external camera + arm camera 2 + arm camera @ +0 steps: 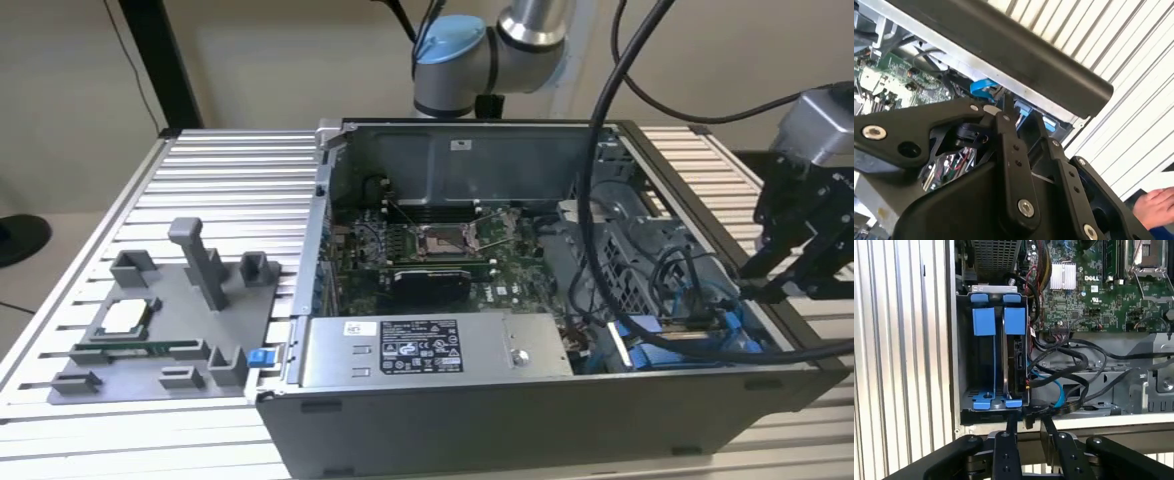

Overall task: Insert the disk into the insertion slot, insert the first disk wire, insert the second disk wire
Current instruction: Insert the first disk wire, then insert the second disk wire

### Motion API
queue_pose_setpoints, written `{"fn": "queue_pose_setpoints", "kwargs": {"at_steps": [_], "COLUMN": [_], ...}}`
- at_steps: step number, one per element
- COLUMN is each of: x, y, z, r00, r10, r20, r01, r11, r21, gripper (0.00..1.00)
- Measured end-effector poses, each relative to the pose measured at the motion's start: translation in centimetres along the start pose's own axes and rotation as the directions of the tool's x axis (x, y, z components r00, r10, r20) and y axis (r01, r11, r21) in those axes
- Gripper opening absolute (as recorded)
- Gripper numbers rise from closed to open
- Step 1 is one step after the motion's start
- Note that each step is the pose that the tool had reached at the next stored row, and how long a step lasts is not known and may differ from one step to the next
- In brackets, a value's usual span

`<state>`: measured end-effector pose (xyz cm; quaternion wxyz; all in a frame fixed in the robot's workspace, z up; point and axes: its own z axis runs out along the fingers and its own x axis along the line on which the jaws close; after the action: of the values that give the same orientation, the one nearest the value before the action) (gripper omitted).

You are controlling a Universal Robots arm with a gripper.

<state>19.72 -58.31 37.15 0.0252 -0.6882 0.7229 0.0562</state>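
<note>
The insertion slot (993,360) is a grey metal bay with blue rails at the corner of the open computer case (534,400). The disk (1016,352) stands on edge inside it under a blue tab, its connector edge bare and facing the cables. In the first wrist view my gripper (1028,416) hovers at the case rim just outside the bay. Its fingertips are spread apart at a black plug (1032,407) at the end of a disk wire. A blue wire (1056,390) loops beside it. The exterior view puts my gripper (777,288) over the case's right wall.
A thick black cable hangs across the right side of the case. A grey power-supply box (427,350) fills the case front. A grey fixture with parts (160,330) lies on the slatted table (227,180). A person's hand (1154,207) is near the gripper.
</note>
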Motion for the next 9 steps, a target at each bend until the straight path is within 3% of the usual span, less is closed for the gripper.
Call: {"fn": "queue_pose_setpoints", "kwargs": {"at_steps": [1,2,5,9], "x": [-0.01,-0.01,0.04,0.08], "y": [-0.16,-0.38,-0.91,-1.13], "z": [0.0,0.0,0.05,0.41], "r00": [1.0,1.0,0.9999,0.9999], "r10": [0.002,0.003,0.003,0.005], "r20": [-0.0006,0.0008,0.0111,0.0141], "r01": [-0.002,-0.003,-0.002,-0.005], "r11": [0.9999,0.9997,0.9996,0.9993], "r21": [-0.0156,-0.0243,-0.0291,-0.0372], "gripper": [1.0,1.0,1.0,1.0]}}
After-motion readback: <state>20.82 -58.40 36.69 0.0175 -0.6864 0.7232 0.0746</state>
